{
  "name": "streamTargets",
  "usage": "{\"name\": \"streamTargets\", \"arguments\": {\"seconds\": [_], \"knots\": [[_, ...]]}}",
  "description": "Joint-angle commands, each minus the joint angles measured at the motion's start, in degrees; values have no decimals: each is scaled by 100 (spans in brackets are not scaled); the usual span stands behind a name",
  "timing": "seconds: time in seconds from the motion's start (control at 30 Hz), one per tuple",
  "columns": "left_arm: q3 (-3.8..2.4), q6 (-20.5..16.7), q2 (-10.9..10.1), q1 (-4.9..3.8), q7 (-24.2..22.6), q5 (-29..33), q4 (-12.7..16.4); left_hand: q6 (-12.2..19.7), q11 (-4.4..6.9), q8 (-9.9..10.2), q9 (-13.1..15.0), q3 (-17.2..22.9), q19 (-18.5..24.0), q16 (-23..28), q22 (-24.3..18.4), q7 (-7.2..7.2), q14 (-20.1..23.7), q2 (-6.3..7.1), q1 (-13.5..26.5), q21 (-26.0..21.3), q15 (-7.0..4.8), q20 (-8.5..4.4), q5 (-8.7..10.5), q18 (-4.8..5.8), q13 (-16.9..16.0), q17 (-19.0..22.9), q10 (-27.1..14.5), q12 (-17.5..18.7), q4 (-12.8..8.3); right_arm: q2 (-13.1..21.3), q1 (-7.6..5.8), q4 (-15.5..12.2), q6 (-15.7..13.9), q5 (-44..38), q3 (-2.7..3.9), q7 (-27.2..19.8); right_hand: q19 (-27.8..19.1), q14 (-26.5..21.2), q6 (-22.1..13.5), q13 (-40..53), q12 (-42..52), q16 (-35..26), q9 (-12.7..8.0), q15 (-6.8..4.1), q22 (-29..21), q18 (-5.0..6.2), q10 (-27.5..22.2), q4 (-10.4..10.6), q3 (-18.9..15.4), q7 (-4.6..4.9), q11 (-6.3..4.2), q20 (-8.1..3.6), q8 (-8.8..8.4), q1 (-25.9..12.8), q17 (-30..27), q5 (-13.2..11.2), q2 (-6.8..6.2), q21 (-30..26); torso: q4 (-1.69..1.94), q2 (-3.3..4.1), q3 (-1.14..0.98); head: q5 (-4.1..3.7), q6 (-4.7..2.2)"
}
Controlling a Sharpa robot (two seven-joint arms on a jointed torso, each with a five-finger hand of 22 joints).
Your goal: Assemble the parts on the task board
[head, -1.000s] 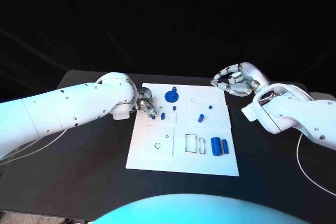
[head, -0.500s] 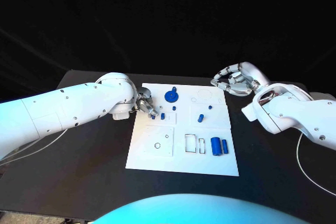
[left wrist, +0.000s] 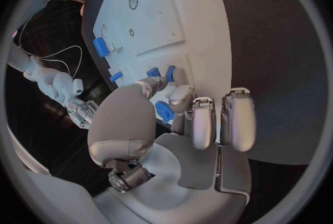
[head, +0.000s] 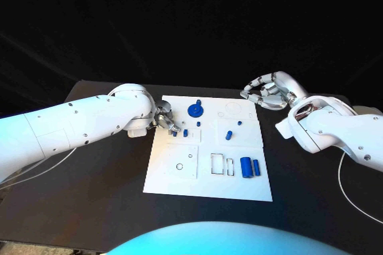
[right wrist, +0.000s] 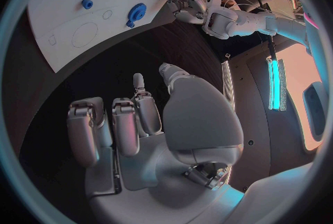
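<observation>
The left hand point(head: 165, 120) is working at the left edge of the task board point(head: 209, 177) on the bench point(head: 96, 211). Its fingertips point(left wrist: 182, 92) are closed and still just above a small blue part point(left wrist: 164, 111), beside two other blue pieces point(head: 185, 132). I judge it is about to seat this part. Next it needs a careful straight push down. The right hand point(head: 267, 90) is hovering beyond the board's far right corner, fingers curled in, holding nothing.

Open board centre point(head: 209, 150); left hand point(head: 165, 121) crowding small blue parts point(head: 185, 131) at its left edge.
</observation>
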State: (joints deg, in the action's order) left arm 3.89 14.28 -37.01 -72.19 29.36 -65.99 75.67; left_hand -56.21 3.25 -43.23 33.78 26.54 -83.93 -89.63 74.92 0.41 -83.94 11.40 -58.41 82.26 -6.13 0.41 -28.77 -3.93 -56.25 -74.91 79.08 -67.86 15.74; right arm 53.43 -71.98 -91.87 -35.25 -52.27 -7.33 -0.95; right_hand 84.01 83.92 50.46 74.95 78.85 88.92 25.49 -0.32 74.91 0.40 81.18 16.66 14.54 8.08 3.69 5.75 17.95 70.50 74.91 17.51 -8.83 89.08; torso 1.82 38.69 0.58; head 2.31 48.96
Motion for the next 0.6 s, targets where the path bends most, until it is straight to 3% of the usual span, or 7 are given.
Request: {"name": "streamTargets", "arguments": {"seconds": [0.03,0.23,0.37,0.43,0.5,0.57,0.6], "knots": [[-16,-88,-18,1,9,33,28,-22,12,25,-10,-60,-103,-37,139,12,-606,-13,73,26,-25,-47,72,100,-16,-1509,33,-36,58,-3,3,3,-4,-23,0,-46,543,543,-48,589,-4,-20,9,-36,1430,-9,-13,7,-7,8,-20,-47,33,-44,1250,17,0,-22,-4,0,0,-3,-8],[-56,-268,-86,1,-8,122,106,-18,8,43,-15,-160,-100,-37,130,17,-606,-22,105,19,-26,-48,194,98,16,-1509,13,-4,91,-6,7,8,-23,-19,0,-55,542,543,-49,591,-2,-20,10,-36,1429,-8,-11,6,-8,8,-20,-47,34,-49,1250,17,1,-23,-1,-3,1,-10,-14],[-99,-528,-134,0,-45,288,154,23,-8,85,-25,-314,-90,-37,103,36,-606,-40,186,0,-18,-43,541,92,155,-1509,-65,110,96,-6,10,11,-33,-13,0,-59,542,543,-49,591,-2,-20,10,-36,1429,-8,-11,6,-8,8,-20,-47,34,-49,1250,17,1,-23,3,-3,-2,-16,-24],[-118,-728,-161,0,-94,413,176,52,-19,104,-30,-355,-88,-37,100,50,-606,-45,206,-5,-11,-39,622,91,203,-1509,-99,151,100,-6,11,13,-38,-11,0,-61,541,543,-51,590,-3,-20,10,-35,1427,-7,-12,7,-12,8,-20,-47,35,-63,1249,15,2,-27,3,-4,-4,-15,-30],[-131,-961,-185,-1,-179,534,190,141,-52,146,-37,-460,-14,1,-82,85,-581,-19,266,-116,13,-22,842,53,445,-1423,-242,340,100,-4,12,13,-44,-9,0,-63,541,543,-51,590,-3,-20,10,-35,1427,-7,-12,7,-12,8,-20,-47,35,-63,1249,15,2,-27,2,-2,-4,-20,-38],[-141,-1285,-205,-2,-380,660,193,172,-63,161,-39,-489,-9,21,-90,99,-569,-15,274,-124,21,-16,878,51,515,-1380,-287,395,103,0,13,13,-48,-8,0,-63,541,543,-51,590,-3,-20,10,-35,1427,-7,-12,7,-12,8,-20,-47,35,-63,1249,15,2,-27,2,1,-4,-29,-45],[-145,-1507,-212,-2,-581,751,190,303,-107,222,-53,-554,89,124,-320,149,-505,0,306,-269,55,-4,961,4,869,-1163,-502,670,104,2,13,12,-50,-7,0,-64,541,543,-51,590,-3,-20,10,-35,1427,-7,-12,7,-12,8,-20,-47,35,-63,1249,15,2,-27,2,3,-6,-34,-55]]}}
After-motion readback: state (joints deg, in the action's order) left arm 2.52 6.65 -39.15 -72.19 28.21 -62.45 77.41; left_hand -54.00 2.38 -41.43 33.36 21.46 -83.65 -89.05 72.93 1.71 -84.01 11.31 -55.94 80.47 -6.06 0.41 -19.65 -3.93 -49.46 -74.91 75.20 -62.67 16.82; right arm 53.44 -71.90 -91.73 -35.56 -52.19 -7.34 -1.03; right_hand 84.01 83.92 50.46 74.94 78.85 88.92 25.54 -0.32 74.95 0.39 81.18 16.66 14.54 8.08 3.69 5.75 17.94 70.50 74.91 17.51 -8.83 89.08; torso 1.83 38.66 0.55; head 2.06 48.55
